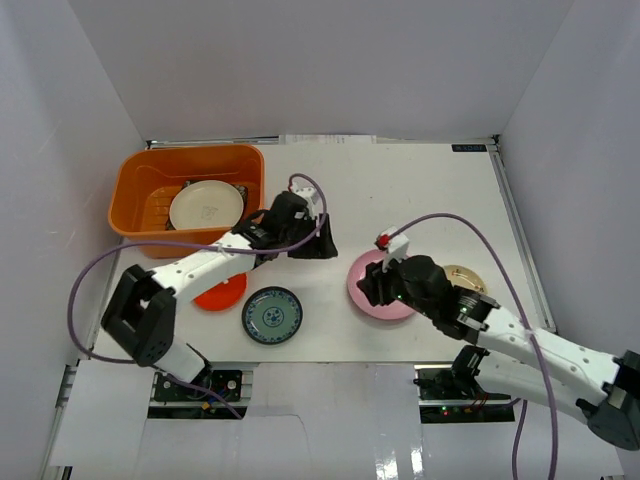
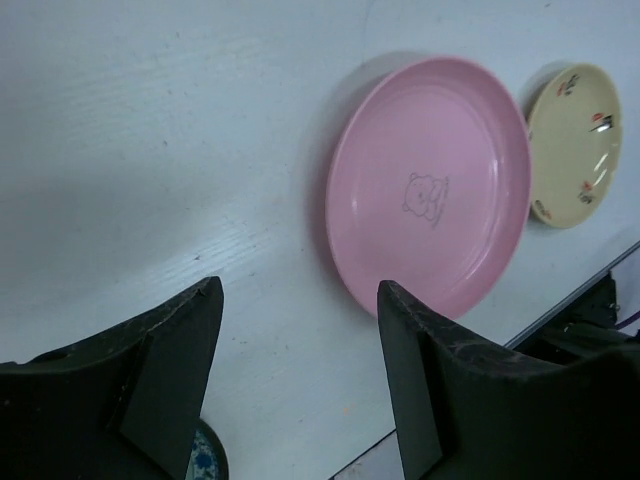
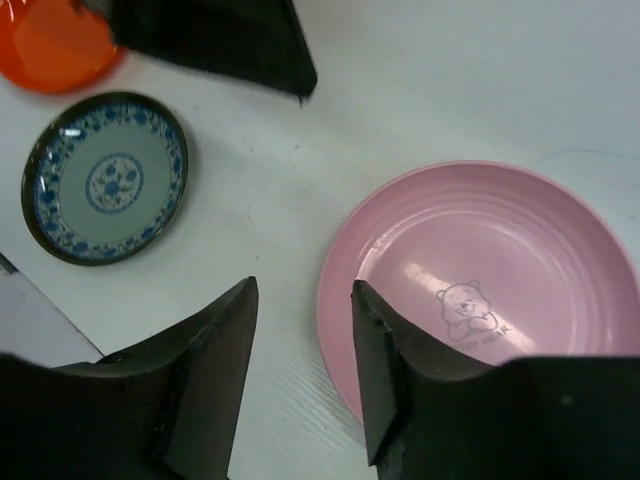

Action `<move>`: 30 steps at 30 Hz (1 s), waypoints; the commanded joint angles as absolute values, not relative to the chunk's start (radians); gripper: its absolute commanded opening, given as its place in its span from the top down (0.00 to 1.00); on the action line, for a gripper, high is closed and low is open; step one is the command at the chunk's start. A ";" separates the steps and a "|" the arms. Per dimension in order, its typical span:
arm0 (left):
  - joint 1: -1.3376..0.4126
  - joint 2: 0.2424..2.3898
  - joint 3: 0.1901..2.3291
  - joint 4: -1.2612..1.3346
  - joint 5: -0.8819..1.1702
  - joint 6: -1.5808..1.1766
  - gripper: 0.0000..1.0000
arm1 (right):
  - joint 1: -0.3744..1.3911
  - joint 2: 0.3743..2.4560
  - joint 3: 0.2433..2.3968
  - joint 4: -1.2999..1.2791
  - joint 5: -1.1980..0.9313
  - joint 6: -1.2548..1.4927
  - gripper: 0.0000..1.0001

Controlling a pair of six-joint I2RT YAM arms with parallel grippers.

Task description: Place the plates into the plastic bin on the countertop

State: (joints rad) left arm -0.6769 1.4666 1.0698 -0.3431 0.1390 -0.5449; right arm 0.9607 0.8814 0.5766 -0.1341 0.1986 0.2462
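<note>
Orange plastic formed the bin (image 1: 135, 190) at the far left corner of the counter (image 1: 420, 190). A cream round plate (image 1: 206, 207) lay inside it on something dark, of which only slivers showed, too covered to name. The left tool (image 1: 318, 240) hung just beside the bin's near right corner with its fingers (image 2: 165, 370) spread wide and nothing between them. From its wrist view the pink plate (image 2: 430, 185) lay whole on the counter, with the beige plate (image 2: 575, 145) just beyond it. Overhead, the right arm hid much of both. The right tool (image 3: 303, 380) was over the pink plate's left edge with its fingers parted. The left-hand finger in its wrist view was clear of the rim, but whether the other finger touched it could not be told. An orange-red plate (image 1: 222, 290) was half hidden under the left arm and cut off at the corner of the right wrist view. The blue-patterned plate (image 1: 272, 314) lay uncovered near the front edge, close beside the orange-red one, though contact could not be told.
</note>
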 commanded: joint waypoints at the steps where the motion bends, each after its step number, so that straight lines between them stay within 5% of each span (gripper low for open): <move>1: -0.759 1.544 1.074 -0.240 0.134 -0.609 0.27 | 0.963 0.722 0.601 -0.239 0.377 0.291 0.53; 4: -0.804 1.658 1.114 -0.212 0.120 -0.617 0.28 | 0.960 0.603 0.571 -0.267 0.451 0.330 0.64; 10: -0.847 1.834 1.184 -0.192 0.089 -0.601 0.38 | 0.960 0.520 0.532 -0.275 0.486 0.373 0.67; 13: -0.851 1.882 1.190 -0.192 0.051 -0.584 0.58 | 0.960 0.511 0.519 -0.275 0.482 0.382 0.67; 14: -0.851 1.888 1.189 -0.190 0.040 -0.584 0.74 | 0.962 0.509 0.515 -0.275 0.482 0.383 0.67; 17: -0.851 1.879 1.186 -0.190 0.015 -0.577 1.00 | 0.960 0.503 0.500 -0.275 0.477 0.393 0.67; 23: -0.832 1.627 1.215 -0.206 -0.119 -0.516 1.00 | 0.960 0.462 0.485 -0.268 0.469 0.397 0.66; 30: -0.469 1.289 1.206 -0.290 -0.130 -0.531 1.00 | 0.960 0.521 0.425 -0.146 0.355 0.420 0.63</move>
State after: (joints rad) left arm -0.6426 1.4616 1.1851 -0.2626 -0.0689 -0.5201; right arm 0.9596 0.4793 0.4545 -0.2382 0.4160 0.3958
